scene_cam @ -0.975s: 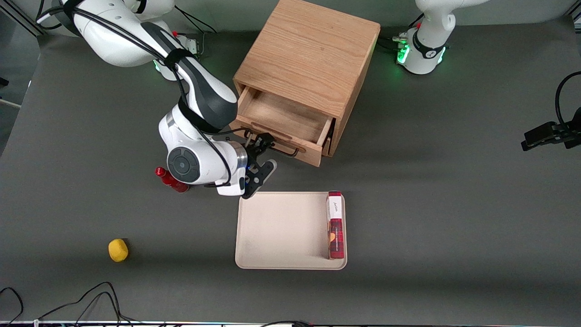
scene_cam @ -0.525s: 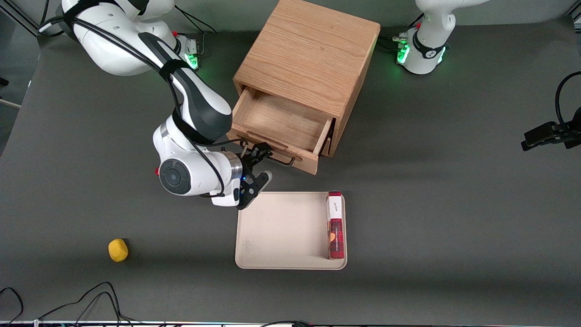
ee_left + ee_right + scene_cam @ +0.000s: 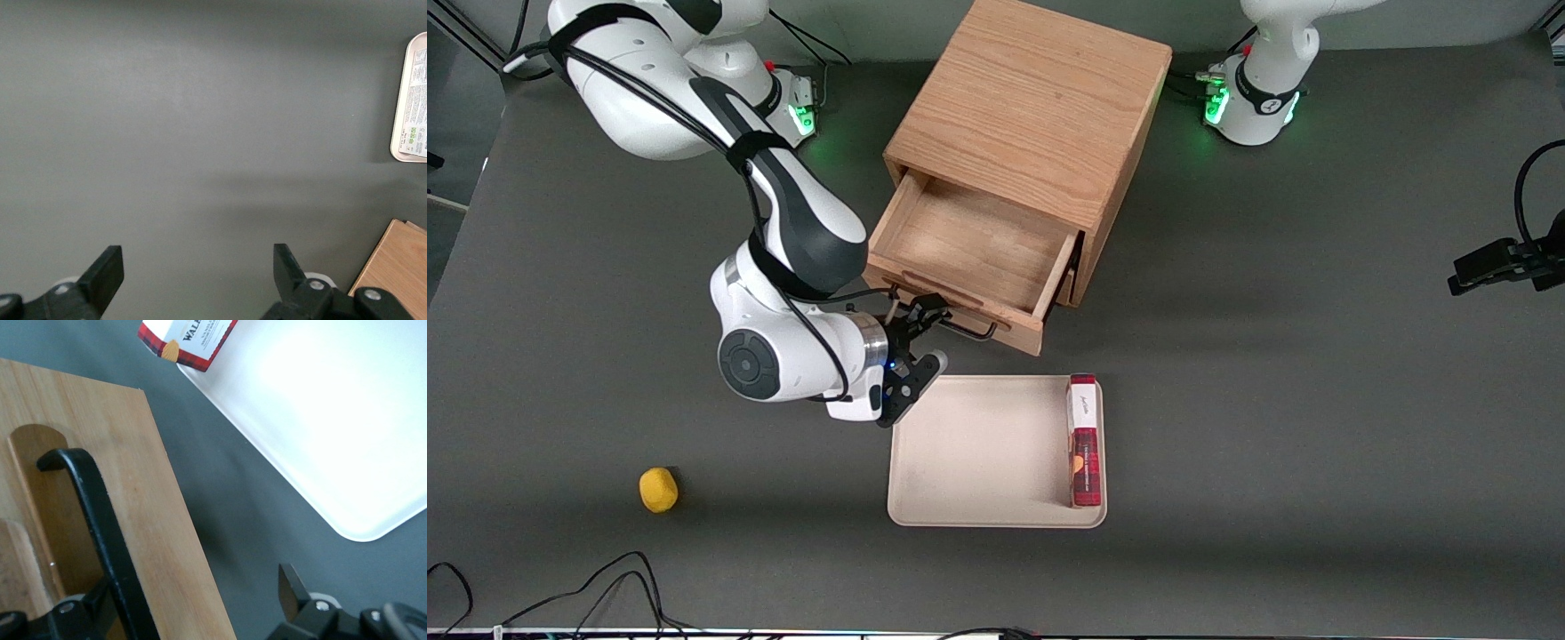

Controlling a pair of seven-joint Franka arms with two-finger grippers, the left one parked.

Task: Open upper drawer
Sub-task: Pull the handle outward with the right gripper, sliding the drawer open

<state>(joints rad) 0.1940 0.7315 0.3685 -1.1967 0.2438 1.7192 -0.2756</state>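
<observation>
**Inspector:** Where does the upper drawer (image 3: pixel 969 258) stand?

**Assistant:** Pulled well out of the cabinet (image 3: pixel 1032 116), toward the front camera, its bare wooden floor exposed. Where the drawer meets the cabinet lies in shadow. The lower drawer is hidden beneath it.

**Inspector:** The handle?

**Assistant:** The black wire handle (image 3: pixel 100 527) runs along the drawer front. In the front view only its end toward the parked arm shows; the rest is covered by the arm's wrist.

**Inspector:** The gripper?

**Assistant:** The gripper (image 3: pixel 920 342) sits at the drawer front, at the handle. Its fingers stand apart, one finger (image 3: pixel 291 587) out over the grey table and the other at the handle bar. In the wrist view the fingers are cut off by the frame edge, so whether either finger presses the bar cannot be told.

**Inspector:** Surroundings?

**Assistant:** A cream tray (image 3: pixel 969 453) lies just nearer the camera than the drawer, apart from it. A red box (image 3: pixel 1085 444) lies in the tray along its edge toward the parked arm. A small yellow object (image 3: pixel 658 490) lies well apart, toward the working arm's end; its kind is unclear.
</observation>
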